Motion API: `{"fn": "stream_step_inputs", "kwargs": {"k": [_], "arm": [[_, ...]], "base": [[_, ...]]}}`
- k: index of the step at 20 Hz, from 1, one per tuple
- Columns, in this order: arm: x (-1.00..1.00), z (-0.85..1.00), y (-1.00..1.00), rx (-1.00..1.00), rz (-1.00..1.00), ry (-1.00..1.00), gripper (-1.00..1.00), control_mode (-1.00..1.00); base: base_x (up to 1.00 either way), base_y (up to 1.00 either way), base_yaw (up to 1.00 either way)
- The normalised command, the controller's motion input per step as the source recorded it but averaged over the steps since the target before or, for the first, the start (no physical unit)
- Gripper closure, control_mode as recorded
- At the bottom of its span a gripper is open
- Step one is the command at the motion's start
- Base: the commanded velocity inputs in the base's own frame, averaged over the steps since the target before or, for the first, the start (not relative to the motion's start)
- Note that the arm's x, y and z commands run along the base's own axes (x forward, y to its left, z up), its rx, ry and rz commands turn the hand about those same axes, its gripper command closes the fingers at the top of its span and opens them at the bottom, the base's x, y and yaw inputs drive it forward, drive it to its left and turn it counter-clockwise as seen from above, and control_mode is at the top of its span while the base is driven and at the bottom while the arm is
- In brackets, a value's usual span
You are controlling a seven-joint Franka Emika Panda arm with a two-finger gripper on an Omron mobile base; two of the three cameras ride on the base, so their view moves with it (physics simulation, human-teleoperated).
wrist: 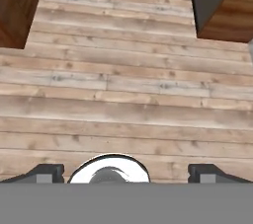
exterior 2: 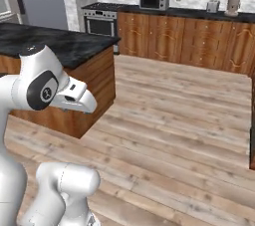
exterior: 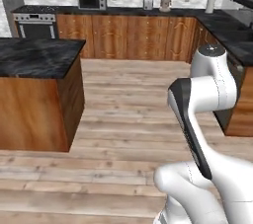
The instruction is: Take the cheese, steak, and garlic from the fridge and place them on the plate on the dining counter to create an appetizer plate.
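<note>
Wood-plank floor (exterior: 123, 114) and dark worktops

A black marble island worktop (exterior: 37, 55) stands on the floor; the back worktop (exterior: 138, 12) carries a microwave (exterior: 92, 1), toaster (exterior: 147, 4) and coffee machine.

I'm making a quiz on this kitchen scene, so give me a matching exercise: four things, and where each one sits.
Things:
1. microwave
2. oven
3. toaster
4. island

Places:
A. free-standing on the wood floor
B. back counter, left part
C. below the stovetop, far left
D. back counter, beside the coffee machine

Pairs: 1-B, 2-C, 3-D, 4-A
</note>
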Motion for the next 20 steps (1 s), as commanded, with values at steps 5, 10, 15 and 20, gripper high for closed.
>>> {"fn": "stream_step_inputs", "kwargs": {"k": [5,10,15,20], "arm": [[0.0,0.0,0.0,0.0,0.0,0.0,-1.0,1.0],[0.0,0.0,0.0,0.0,0.0,0.0,-1.0,1.0],[0.0,0.0,0.0,0.0,0.0,0.0,-1.0,1.0],[0.0,0.0,0.0,0.0,0.0,0.0,-1.0,1.0]], "base": [[1.0,-0.06,0.11],[1.0,-0.06,0.19],[1.0,-0.17,0.26],[1.0,-0.3,0.28]]}}
